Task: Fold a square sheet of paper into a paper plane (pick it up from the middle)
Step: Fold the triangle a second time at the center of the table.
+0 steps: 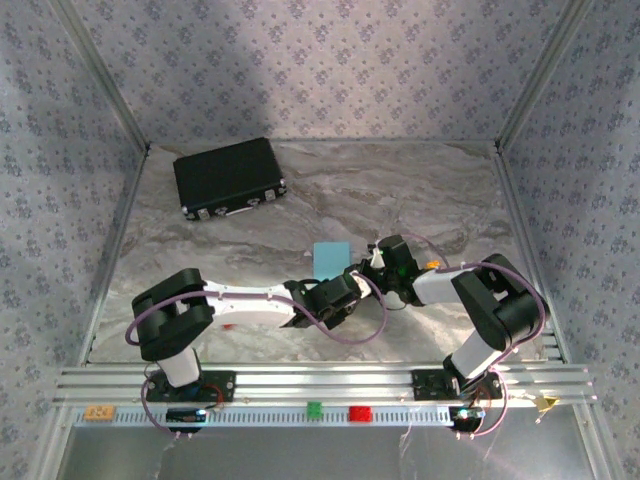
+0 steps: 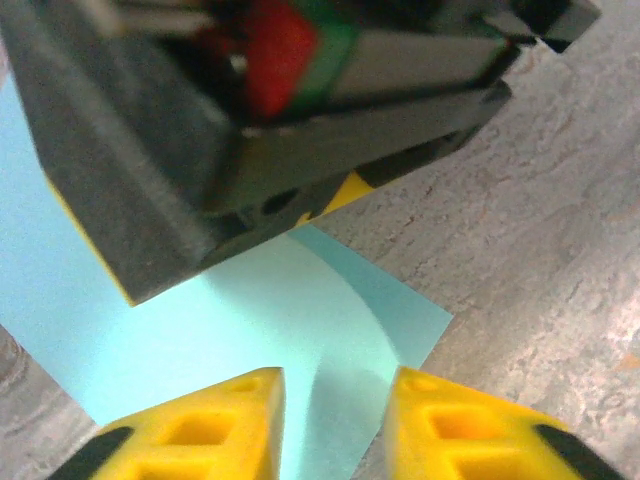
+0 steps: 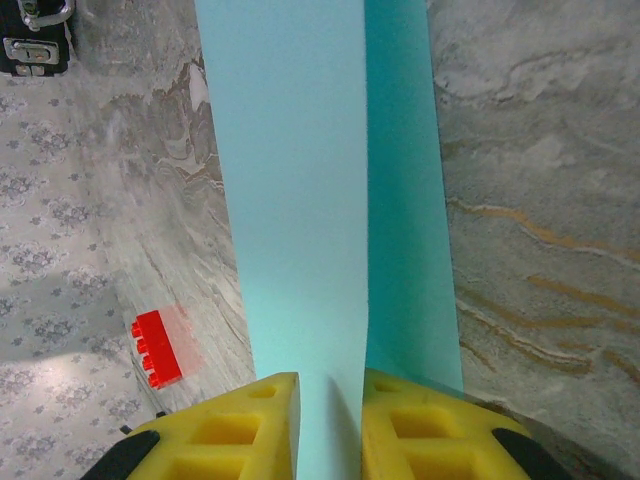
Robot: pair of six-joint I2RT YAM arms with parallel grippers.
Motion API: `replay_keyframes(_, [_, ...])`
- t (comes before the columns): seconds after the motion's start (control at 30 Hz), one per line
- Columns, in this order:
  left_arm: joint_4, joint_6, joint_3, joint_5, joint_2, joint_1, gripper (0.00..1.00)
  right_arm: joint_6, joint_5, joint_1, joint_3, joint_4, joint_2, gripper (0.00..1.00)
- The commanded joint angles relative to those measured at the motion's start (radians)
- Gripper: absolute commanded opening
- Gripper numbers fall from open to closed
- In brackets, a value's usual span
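Where two robot arms reach in from the bottom of the overhead view, a grey marble table (image 1: 400,190) fills the frame. The left arm (image 1: 250,300) and right arm (image 1: 490,300) meet just below centre. A black case (image 1: 230,177) lies flat at the upper left, well apart from them. The light-blue sheet of paper (image 1: 332,255) sits at the centre, right where the two wrists meet.

Seen from the right wrist, the right gripper (image 3: 330,385) has the paper between yellow fingers (image 3: 260,400) still part open, and the sheet runs up the frame with a darker strip along its right side. Seen from the left wrist, the left gripper (image 2: 335,385) has yellow fingers (image 2: 240,400) a little apart with paper showing between them; I cannot tell whether they grip it.

A small red brick (image 3: 158,348) rests at the lower left of the right wrist view.
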Motion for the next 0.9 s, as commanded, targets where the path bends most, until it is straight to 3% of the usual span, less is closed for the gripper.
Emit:
replay_keyframes(0.0, [-0.005,0.004,0.023,-0.012,0.000,-0.007,0.19,0.000,-0.012,-0.007,0.020,-0.010,-0.012,0.22])
replay_keyframes(0.27, [0.007,-0.035,0.015,0.052,-0.023,0.003,0.01,0.008,0.055,-0.029,-0.018,-0.049,-0.083,0.28])
replay_keyframes(0.43, [0.024,-0.100,-0.001,0.221,-0.053,0.064,0.00,-0.021,0.108,-0.064,-0.043,-0.169,-0.200,0.38])
replay_keyframes(0.63, [0.087,-0.201,-0.026,0.500,-0.079,0.175,0.00,-0.068,0.210,-0.097,-0.056,-0.380,-0.386,0.39])
replay_keyframes(0.87, [0.138,-0.276,-0.035,0.651,-0.059,0.243,0.00,-0.110,0.212,-0.095,-0.084,-0.425,-0.517,0.37])
